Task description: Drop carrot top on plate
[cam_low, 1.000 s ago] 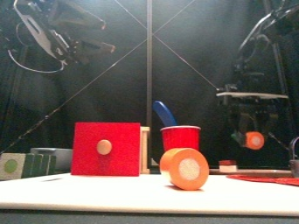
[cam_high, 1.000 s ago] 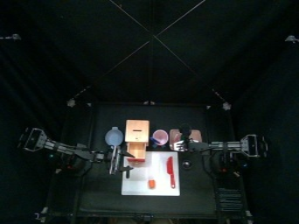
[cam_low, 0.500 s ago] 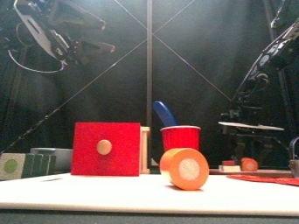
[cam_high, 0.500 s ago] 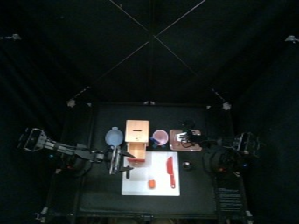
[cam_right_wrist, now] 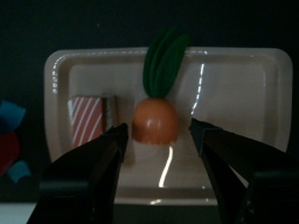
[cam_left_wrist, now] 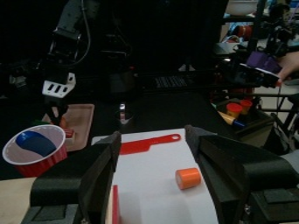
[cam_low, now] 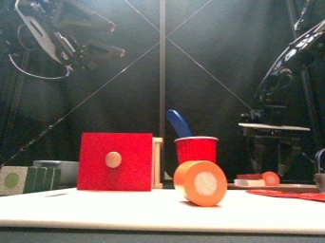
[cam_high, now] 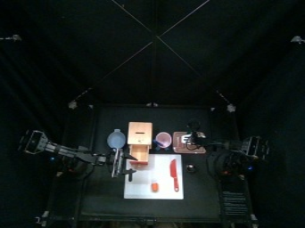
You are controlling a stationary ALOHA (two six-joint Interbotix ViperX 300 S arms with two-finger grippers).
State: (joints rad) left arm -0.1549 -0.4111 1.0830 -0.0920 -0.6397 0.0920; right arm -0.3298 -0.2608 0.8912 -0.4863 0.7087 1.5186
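The carrot top [cam_right_wrist: 155, 121], an orange stub with green leaves, lies in the pale pink plate [cam_right_wrist: 246, 87]. It also shows low at the right of the front view [cam_low: 271, 177]. My right gripper [cam_right_wrist: 158, 129] hangs just above it with its jaws open on either side, not touching it. In the top view the gripper [cam_high: 198, 139] is over the plate [cam_high: 184, 139]. My left gripper [cam_left_wrist: 156, 136] is open and empty over the white board [cam_left_wrist: 152, 175], and rests at the board's left edge in the top view [cam_high: 119, 166].
A red-and-white striped piece [cam_right_wrist: 87, 114] lies in the plate beside the carrot top. The white board [cam_high: 143, 191] carries a red knife [cam_high: 174, 174] and an orange carrot piece [cam_high: 154, 187]. Behind it stand a blue-grey dish [cam_high: 116, 139], a box [cam_high: 141, 142] and a red cup [cam_high: 163, 138].
My right gripper came down over the plate holding the carrot top, let it go there, then rose slightly. The left arm has not moved.
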